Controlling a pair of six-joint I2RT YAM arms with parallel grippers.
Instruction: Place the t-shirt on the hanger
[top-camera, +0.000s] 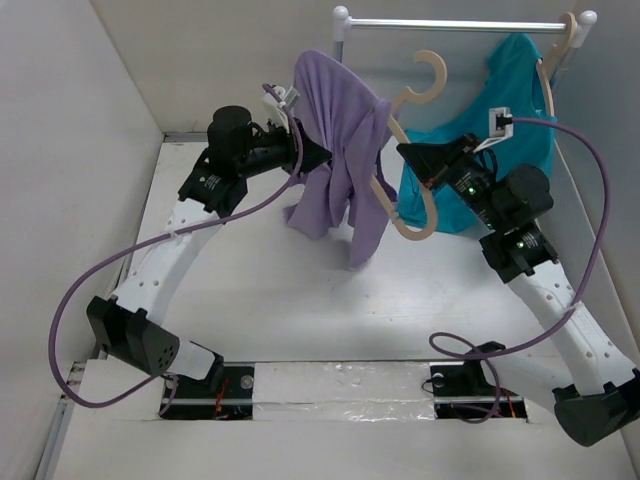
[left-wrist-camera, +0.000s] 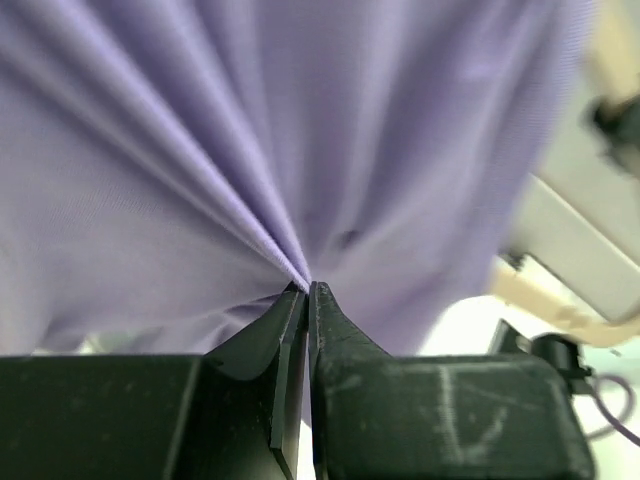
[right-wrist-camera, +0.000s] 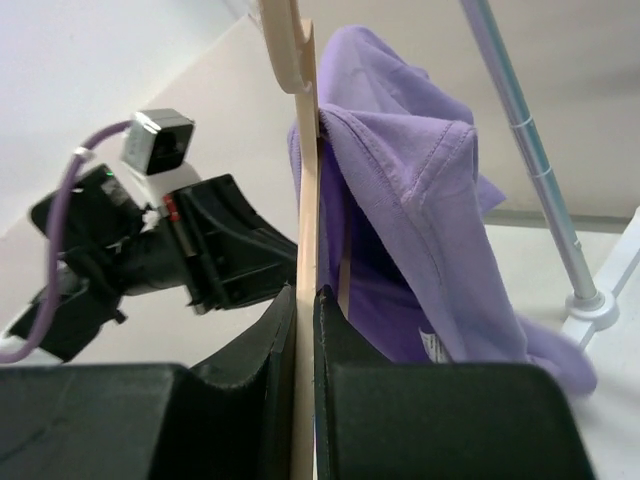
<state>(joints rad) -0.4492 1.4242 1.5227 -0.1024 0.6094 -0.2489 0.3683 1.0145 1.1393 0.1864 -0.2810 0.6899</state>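
Left fingers (left-wrist-camera: 265, 345) pinch lavender t-shirt (top-camera: 335, 120) so I can draw it over | right fingers (right-wrist-camera: 255, 355) clamp wooden hanger (right-wrist-camera: 305, 200), 3 o'clock

Cannot see the tips of the left gripper (left-wrist-camera: 308, 288) in the top view, buried in folds of the t-shirt (top-camera: 335, 150) at upper centre. Cannot follow the hanger (top-camera: 415, 228) past its middle there, one arm lost under the t-shirt. Loses its hook past the top edge of the right wrist view. Gives only a blurred beige strip of it at the right of the left wrist view, the t-shirt running off the top and left edges
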